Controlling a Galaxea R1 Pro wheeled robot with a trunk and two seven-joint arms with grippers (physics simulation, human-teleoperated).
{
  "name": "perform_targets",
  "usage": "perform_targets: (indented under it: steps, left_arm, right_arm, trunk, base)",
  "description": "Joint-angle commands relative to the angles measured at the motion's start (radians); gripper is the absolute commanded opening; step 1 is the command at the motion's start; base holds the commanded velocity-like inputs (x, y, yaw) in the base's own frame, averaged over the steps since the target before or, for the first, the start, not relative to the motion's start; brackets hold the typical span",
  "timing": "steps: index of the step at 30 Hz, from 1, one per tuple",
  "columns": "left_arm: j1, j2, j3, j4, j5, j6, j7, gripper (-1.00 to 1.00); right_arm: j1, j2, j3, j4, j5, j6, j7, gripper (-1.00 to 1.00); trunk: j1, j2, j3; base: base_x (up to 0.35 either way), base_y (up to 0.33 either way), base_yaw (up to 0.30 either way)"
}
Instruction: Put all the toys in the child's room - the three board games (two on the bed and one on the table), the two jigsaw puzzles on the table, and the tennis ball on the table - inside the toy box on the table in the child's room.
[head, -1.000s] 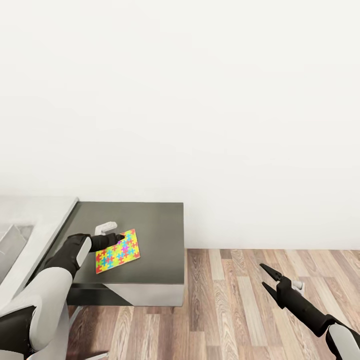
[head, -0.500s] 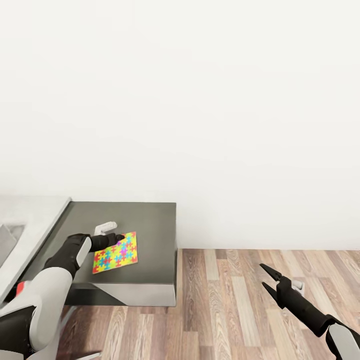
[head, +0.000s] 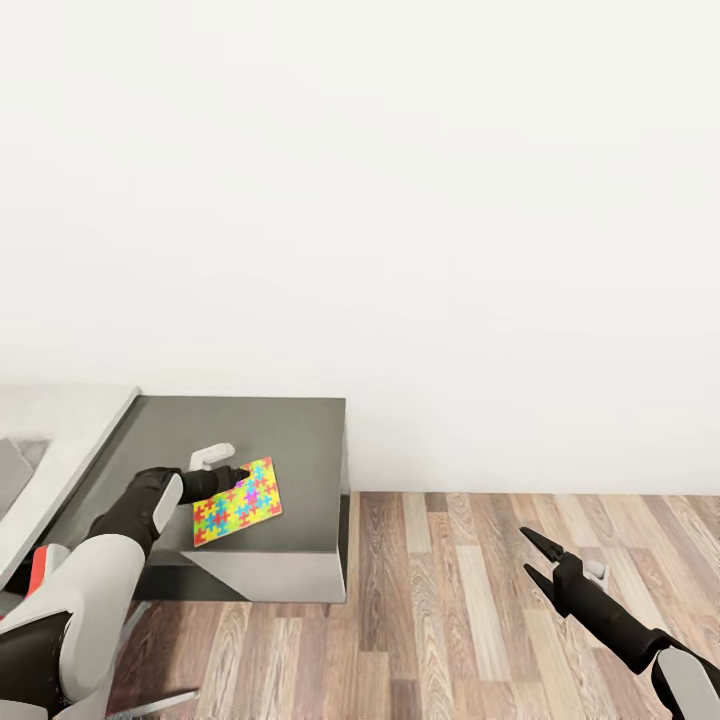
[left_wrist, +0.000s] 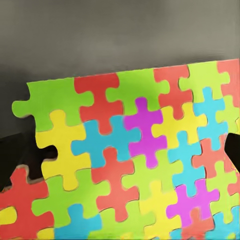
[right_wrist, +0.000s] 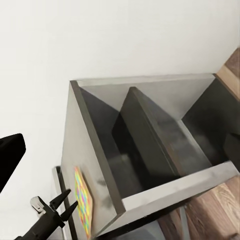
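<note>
Head view | left gripper fingers pinch jigsaw puzzle (edge) | right gripper spread, empty

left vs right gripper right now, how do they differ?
The left gripper is shut on the jigsaw puzzle; the right gripper is open and holds nothing. The left hangs over the dark grey shelf unit; the right hangs over the wood floor, off to the side. Both are black with pointed fingers.
</note>
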Motion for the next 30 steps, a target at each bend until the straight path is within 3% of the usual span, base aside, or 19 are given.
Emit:
perform_targets:
  steps: [1, 20, 30]
  left_arm:
    - [-0.001, -0.001, 0.005, -0.001, 0.001, 0.007, -0.004, 1.0]
    - [-0.001, -0.003, 0.006, -0.001, 0.001, 0.007, -0.004, 1.0]
    - [-0.001, 0.0, 0.005, -0.001, 0.001, 0.007, -0.006, 1.0]
  right_arm:
    - [-0.001, 0.0, -0.002, 0.0, 0.0, 0.006, 0.002, 1.0]
    - [-0.001, 0.001, -0.002, 0.0, 0.001, 0.006, 0.001, 1.0]
    - [-0.001, 0.003, -0.002, 0.001, 0.001, 0.006, 0.001, 1.0]
  trunk:
    - [0.0, -0.002, -0.002]
    - [0.0, -0.002, -0.002]
    - [0.0, -0.002, 0.0]
  base:
    - [-0.178, -0.002, 0.0]
    - [-0.016, -0.036, -0.002]
    - [-0.001, -0.016, -0.103]
